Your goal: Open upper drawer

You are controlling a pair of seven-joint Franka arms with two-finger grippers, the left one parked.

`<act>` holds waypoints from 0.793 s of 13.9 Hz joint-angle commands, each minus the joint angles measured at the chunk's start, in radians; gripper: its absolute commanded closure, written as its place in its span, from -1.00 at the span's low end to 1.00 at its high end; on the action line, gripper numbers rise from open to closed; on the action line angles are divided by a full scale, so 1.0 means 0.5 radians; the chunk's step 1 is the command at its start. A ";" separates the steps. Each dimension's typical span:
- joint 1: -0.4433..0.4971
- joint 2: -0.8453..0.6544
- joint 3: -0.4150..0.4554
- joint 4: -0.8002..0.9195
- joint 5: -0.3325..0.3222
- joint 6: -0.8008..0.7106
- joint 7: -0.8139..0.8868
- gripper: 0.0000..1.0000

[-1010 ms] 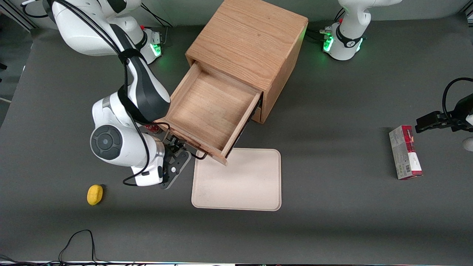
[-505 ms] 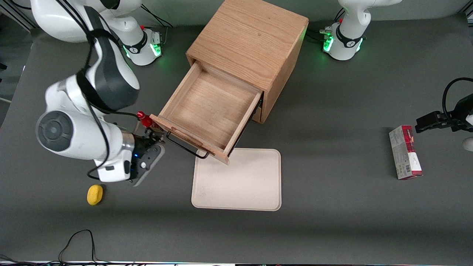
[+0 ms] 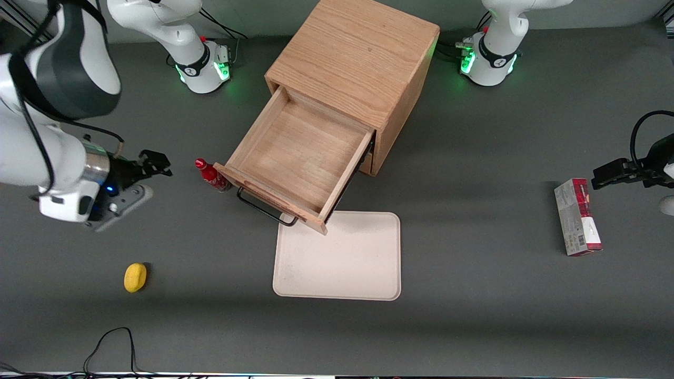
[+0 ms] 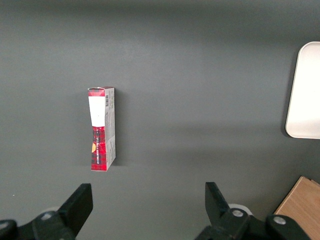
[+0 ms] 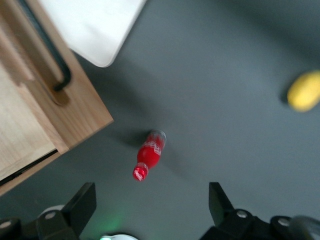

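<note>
Upper drawer (image 3: 297,158) is seen pulled well out of the oak cabinet (image 3: 358,58), tray interior exposed and empty; task is judged essentially done. Its front corner overhangs the cream tray (image 3: 339,258) laid toward the table's front edge. Black wire bar handle (image 3: 263,208) is mounted along the drawer front, standing off the wood, so it is judged the only sensible grip point, taken mid-bar to avoid racking. The drawer is judged light, stiff and rail-guided; the thin bar could be slippery under the pads.

A red bottle (image 3: 210,175) is stood just beside the drawer's front corner, on the working arm's side. The gripper (image 3: 152,162) is held well apart from the handle, toward the working arm's end of the table, fingers spread and nothing grasped. A yellow fruit-like object (image 3: 135,277) is placed nearer the front edge; a red carton (image 3: 576,217) is lying toward the parked arm's end.
</note>
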 commanded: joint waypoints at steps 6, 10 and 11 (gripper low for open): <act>0.025 -0.398 -0.132 -0.565 -0.056 0.336 0.445 -1.00; 0.034 -0.444 -0.132 -0.562 -0.056 0.340 0.464 -1.00; 0.034 -0.466 -0.132 -0.568 -0.056 0.333 0.464 -1.00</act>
